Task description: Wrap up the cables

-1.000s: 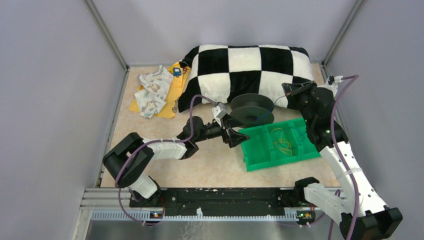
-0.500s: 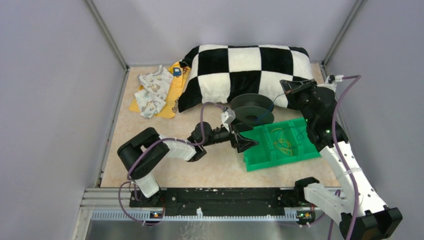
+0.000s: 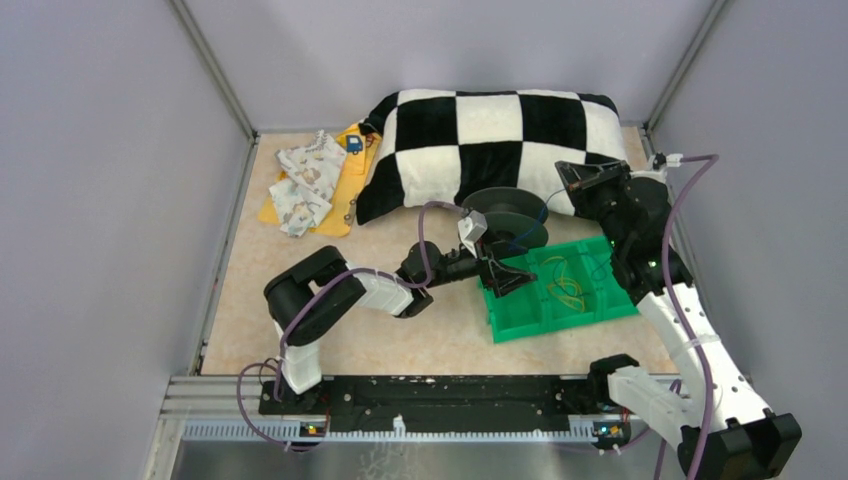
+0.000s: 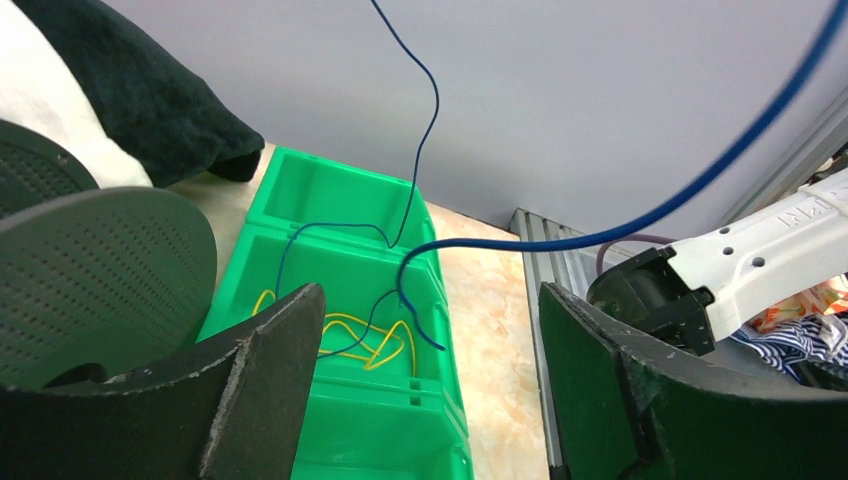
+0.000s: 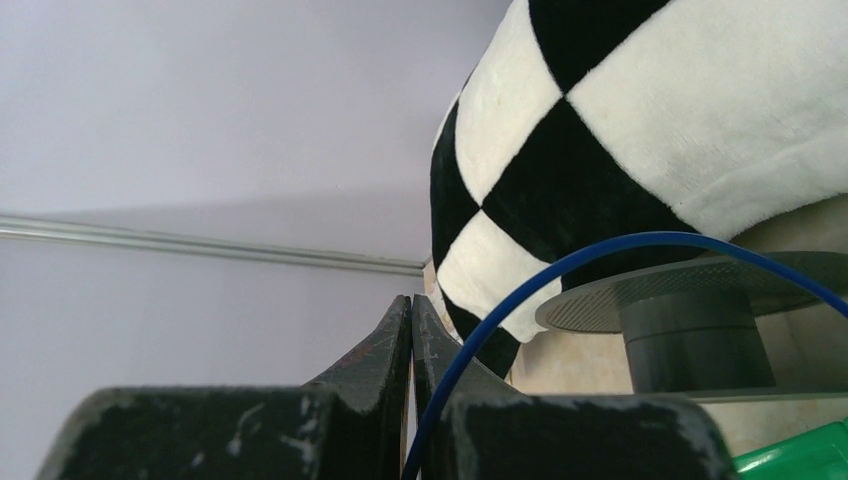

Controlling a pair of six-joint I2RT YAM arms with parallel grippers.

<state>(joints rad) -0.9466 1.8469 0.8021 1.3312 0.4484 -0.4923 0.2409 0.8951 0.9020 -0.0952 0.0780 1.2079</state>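
The black spool [image 3: 505, 214] stood at the checkered pillow's [image 3: 490, 120] 6 o'clock edge, beside the green tray [image 3: 520, 318]. The blue cable [image 5: 640, 238] looped off it, barely visible from above. The left gripper [image 3: 510, 279], at the spool's 6 o'clock, was spread wide, holding nothing. The right gripper [image 3: 572, 176], at 2 o'clock, had its fingers pressed together. The cable rose by their seam, but any pinch was cut off from view.

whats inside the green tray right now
In the middle compartment of the green tray lie yellow looped strands, and the blue wire dips in over them. The open left gripper covers part of the tray, so anything there is hidden.
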